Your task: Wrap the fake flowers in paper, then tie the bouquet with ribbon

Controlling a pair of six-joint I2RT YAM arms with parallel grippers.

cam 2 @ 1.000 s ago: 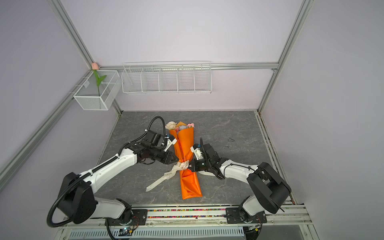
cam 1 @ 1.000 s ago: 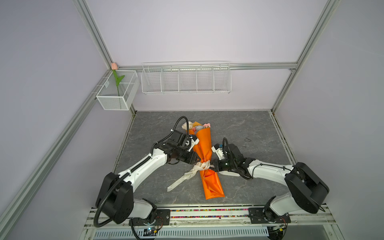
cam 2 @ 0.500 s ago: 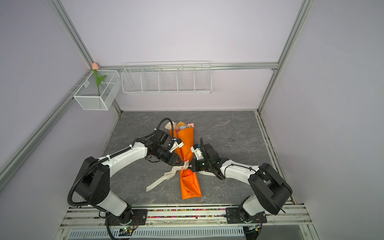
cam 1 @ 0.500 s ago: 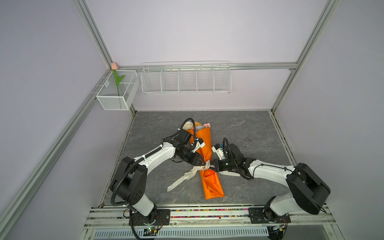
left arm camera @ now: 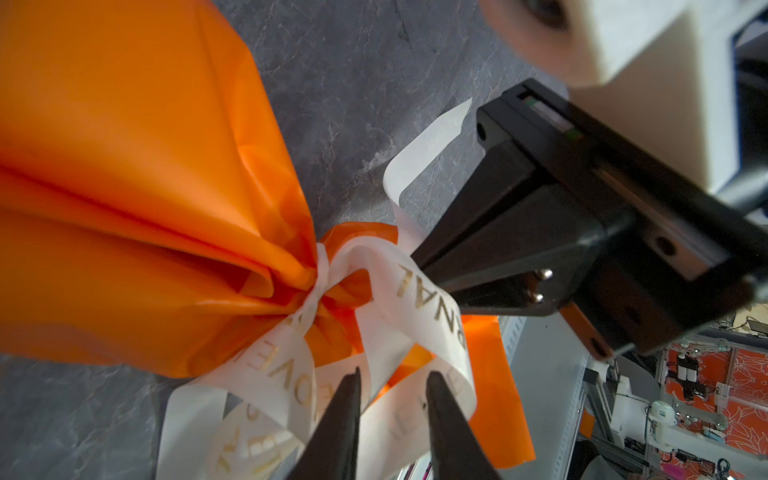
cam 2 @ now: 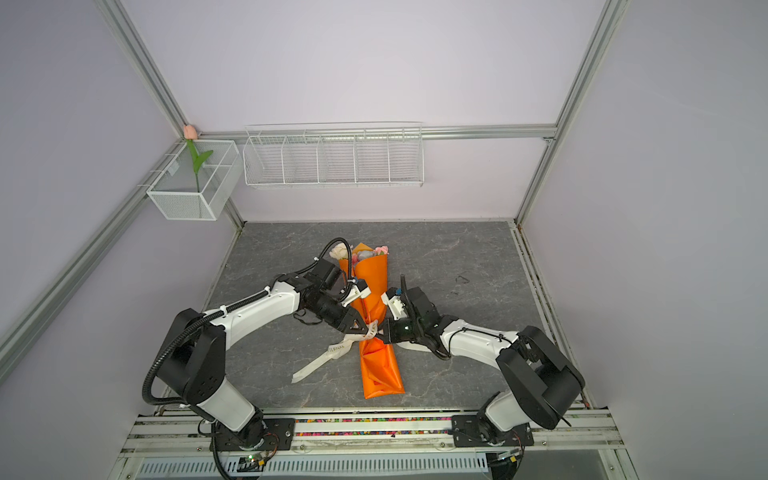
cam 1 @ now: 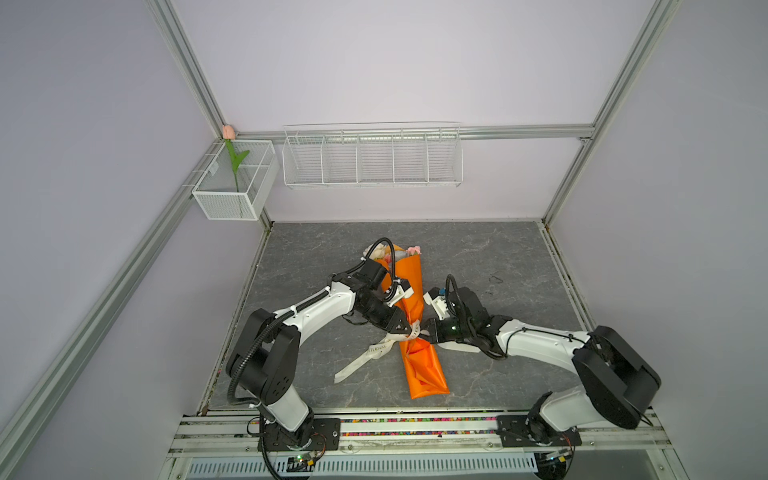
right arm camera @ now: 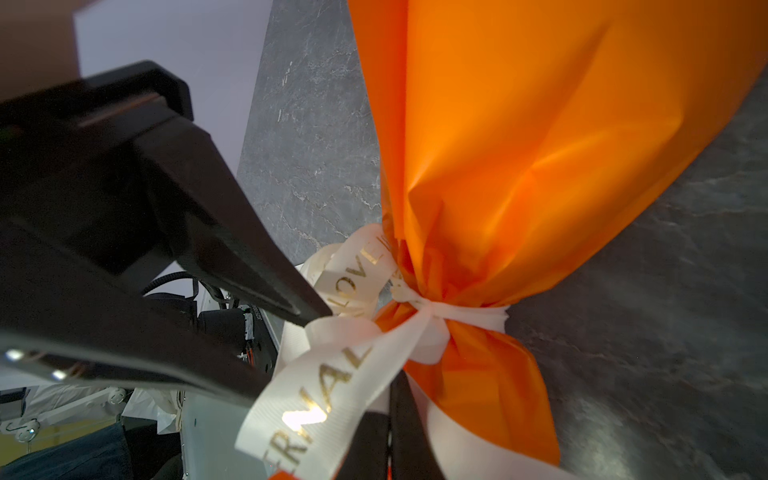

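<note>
Bouquet (cam 1: 409, 270) lies flat on the table (cam 1: 478, 257), its long axis running crosswise between the two grippers. The blooms sit to one side of their tips and the paper tail to the other, toward the arm bases. A ribbon (cam 1: 376, 349) cinches the waist in a knot (right arm camera: 428, 313) right at both tips. Right gripper (right arm camera: 395, 395) is closed and looks to be pinching a ribbon strand beside the knot. Left gripper (left arm camera: 392, 376) stands part-open, fingers (left arm camera: 345, 399) astride a loop without squeezing it. Both are equally near. I'd guess tightening turns on the left closing, then both drawing apart across that axis.
</note>
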